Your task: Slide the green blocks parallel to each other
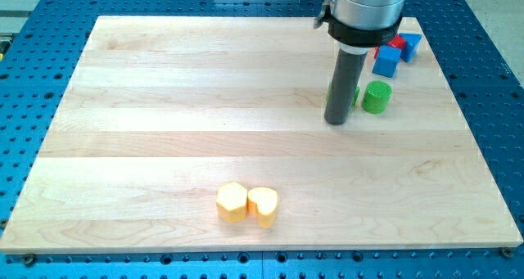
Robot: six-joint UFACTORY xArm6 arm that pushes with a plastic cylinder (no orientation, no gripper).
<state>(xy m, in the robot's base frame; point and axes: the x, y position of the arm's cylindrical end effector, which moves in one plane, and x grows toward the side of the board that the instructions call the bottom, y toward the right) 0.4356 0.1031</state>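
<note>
A green round block (377,96) stands near the view's upper right of the wooden board (164,107). A second green block (355,96) shows only as a thin sliver behind my rod, its shape hidden. My tip (336,120) rests on the board just in front of that hidden green block, and left of the round one. I cannot tell whether the tip touches the hidden block.
Two blue blocks (386,60) (410,45) and a red block (396,43) sit at the view's upper right. A yellow hexagon block (232,202) and a yellow heart block (263,205) sit side by side near the view's bottom centre.
</note>
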